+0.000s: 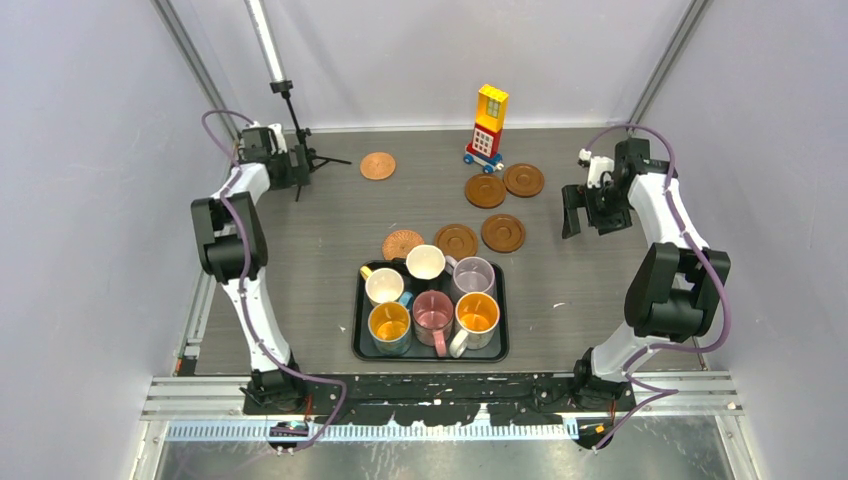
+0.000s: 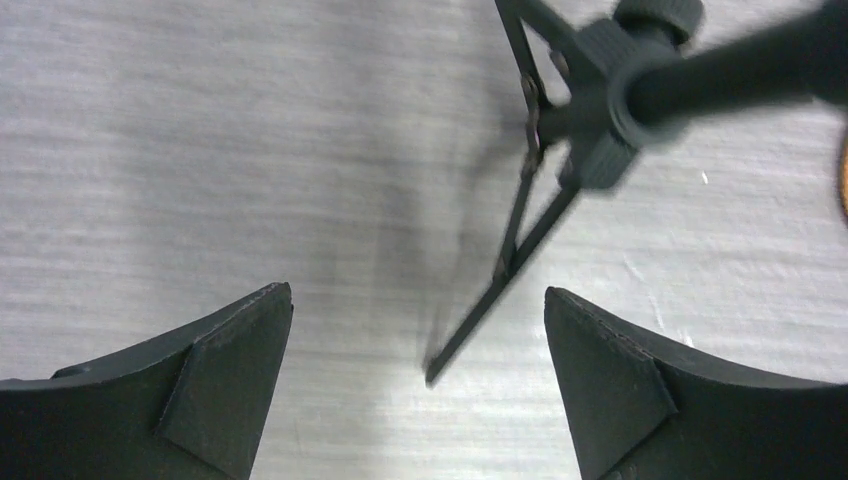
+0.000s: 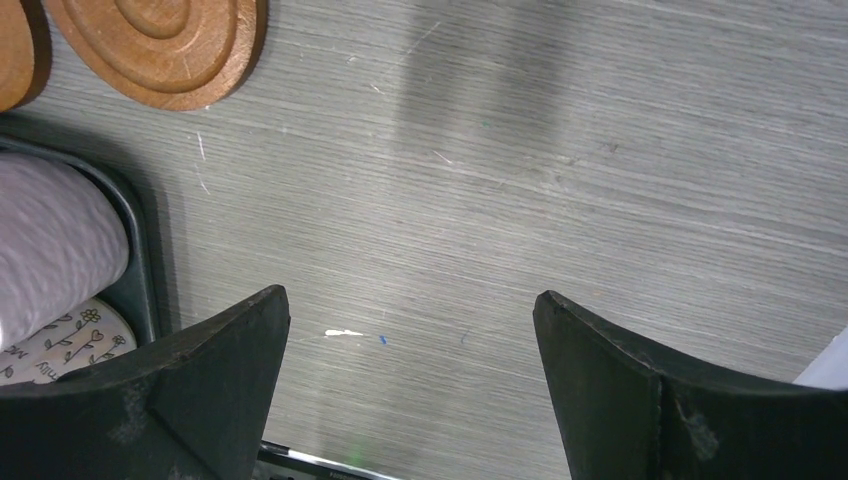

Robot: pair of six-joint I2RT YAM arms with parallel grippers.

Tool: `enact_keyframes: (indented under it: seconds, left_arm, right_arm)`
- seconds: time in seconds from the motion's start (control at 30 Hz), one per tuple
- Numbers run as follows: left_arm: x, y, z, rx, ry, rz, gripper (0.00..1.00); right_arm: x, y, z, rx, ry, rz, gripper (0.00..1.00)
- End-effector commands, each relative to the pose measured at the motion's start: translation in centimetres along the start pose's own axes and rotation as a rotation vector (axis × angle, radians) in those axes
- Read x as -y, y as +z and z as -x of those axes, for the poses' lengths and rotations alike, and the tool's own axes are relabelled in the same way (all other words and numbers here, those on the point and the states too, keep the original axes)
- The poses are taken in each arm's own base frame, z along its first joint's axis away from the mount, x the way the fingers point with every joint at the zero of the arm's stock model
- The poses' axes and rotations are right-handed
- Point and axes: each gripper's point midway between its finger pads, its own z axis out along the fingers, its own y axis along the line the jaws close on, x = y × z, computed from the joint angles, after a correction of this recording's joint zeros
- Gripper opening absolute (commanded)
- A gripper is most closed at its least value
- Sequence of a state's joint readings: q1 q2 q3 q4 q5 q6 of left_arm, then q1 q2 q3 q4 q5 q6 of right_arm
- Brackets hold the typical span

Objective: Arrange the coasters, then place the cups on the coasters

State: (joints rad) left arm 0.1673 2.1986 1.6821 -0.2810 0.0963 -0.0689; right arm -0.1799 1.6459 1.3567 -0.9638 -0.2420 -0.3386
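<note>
Several round brown coasters lie on the table: one far back (image 1: 378,165), a pair by the toy (image 1: 485,190) (image 1: 524,180), and three just behind the tray (image 1: 403,244) (image 1: 456,241) (image 1: 503,233). Several cups stand in the black tray (image 1: 430,356): cream (image 1: 425,262), cream (image 1: 384,286), lilac (image 1: 474,276), pink (image 1: 433,312), blue with orange inside (image 1: 389,325), whitish with orange inside (image 1: 477,315). My left gripper (image 1: 297,170) (image 2: 417,292) hangs open over bare table by the tripod. My right gripper (image 1: 585,220) (image 3: 410,295) is open and empty, right of the coasters.
A black tripod (image 1: 297,135) (image 2: 610,90) stands at the back left, its legs right in front of my left fingers. A yellow and red toy block tower (image 1: 488,125) stands at the back centre. The right wrist view catches a coaster (image 3: 160,40) and the tray corner (image 3: 140,260).
</note>
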Motion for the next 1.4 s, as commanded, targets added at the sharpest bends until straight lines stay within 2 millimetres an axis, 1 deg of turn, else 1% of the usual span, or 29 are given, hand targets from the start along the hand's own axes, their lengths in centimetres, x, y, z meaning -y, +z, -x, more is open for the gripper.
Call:
enact_keyframes:
  seconds: [0.0, 0.1, 0.13, 0.2, 0.3, 0.37, 0.47, 0.57, 0.63, 0.67, 0.7, 0.77, 0.87, 1.0, 1.1, 1.2, 1.27, 1.3, 1.37]
  left_arm:
    - [0.8, -6.8, 4.2, 0.127, 0.028, -0.085, 1.00]
    - [1.0, -10.0, 3.8, 0.142, 0.022, -0.134, 1.00]
    - [1.4, -11.5, 4.0, 0.155, 0.033, -0.157, 1.00]
    - [2.3, -13.4, 2.9, 0.138, 0.089, -0.209, 1.00]
    - [5.1, -16.2, 0.7, 0.099, 0.215, -0.359, 0.98]
    - [7.6, -17.6, -1.5, 0.034, 0.324, -0.441, 0.96]
    - [10.9, -19.1, -4.2, -0.035, 0.457, -0.511, 0.95]
    - [14.2, -19.5, -6.6, -0.091, 0.538, -0.564, 0.91]
    - [16.1, -19.3, -8.2, -0.129, 0.602, -0.577, 0.88]
    - [17.6, -19.1, -9.1, -0.144, 0.646, -0.590, 0.86]
    - [18.8, -18.7, -9.8, -0.152, 0.681, -0.597, 0.84]
    - [20.5, -17.5, -11.4, -0.184, 0.746, -0.586, 0.82]
    - [22.7, -15.5, -13.1, -0.247, 0.802, -0.579, 0.75]
    - [24.7, -13.4, -14.5, -0.302, 0.837, -0.553, 0.72]
    - [25.5, -12.0, -15.2, -0.307, 0.857, -0.531, 0.70]
    - [25.3, -10.7, -16.1, -0.333, 0.888, -0.479, 0.61]
    - [24.5, -9.8, -16.5, -0.356, 0.900, -0.423, 0.57]
    - [23.6, -9.3, -16.5, -0.370, 0.904, -0.377, 0.56]
    - [21.9, -9.0, -16.2, -0.400, 0.867, -0.329, 0.53]
  right_arm:
    - [-0.9, -0.5, 2.0, 0.055, -0.033, 0.037, 0.96]
    - [-1.5, -0.4, 2.4, 0.059, -0.052, 0.051, 0.96]
    - [-1.8, -0.4, 2.5, 0.060, -0.058, 0.057, 0.96]
    - [-2.4, -0.2, 2.8, 0.063, -0.074, 0.070, 0.96]
    - [-3.4, 0.0, 3.1, 0.066, -0.102, 0.090, 0.96]
    - [-4.1, 0.3, 3.2, 0.066, -0.122, 0.103, 0.96]
    - [-5.2, 0.8, 3.6, 0.067, -0.144, 0.126, 0.96]
    - [-6.6, 1.3, 4.1, 0.077, -0.144, 0.158, 0.96]
    - [-7.6, 1.5, 4.7, 0.090, -0.138, 0.178, 0.95]
    - [-8.4, 1.6, 4.9, 0.092, -0.147, 0.192, 0.95]
    - [-9.2, 1.8, 4.9, 0.088, -0.162, 0.207, 0.95]
    - [-10.0, 2.1, 5.1, 0.083, -0.176, 0.214, 0.95]
    - [-9.9, 2.2, 5.5, 0.082, -0.170, 0.199, 0.95]
    - [-9.6, 2.0, 6.2, 0.080, -0.155, 0.178, 0.95]
    - [-9.3, 1.9, 6.2, 0.073, -0.165, 0.157, 0.95]
    - [-9.2, 1.9, 6.0, 0.066, -0.170, 0.150, 0.95]
    - [-9.0, 1.9, 5.9, 0.061, -0.173, 0.145, 0.95]
    - [-8.9, 2.0, 5.9, 0.060, -0.176, 0.139, 0.95]
    - [-8.6, 2.0, 5.9, 0.059, -0.181, 0.126, 0.95]
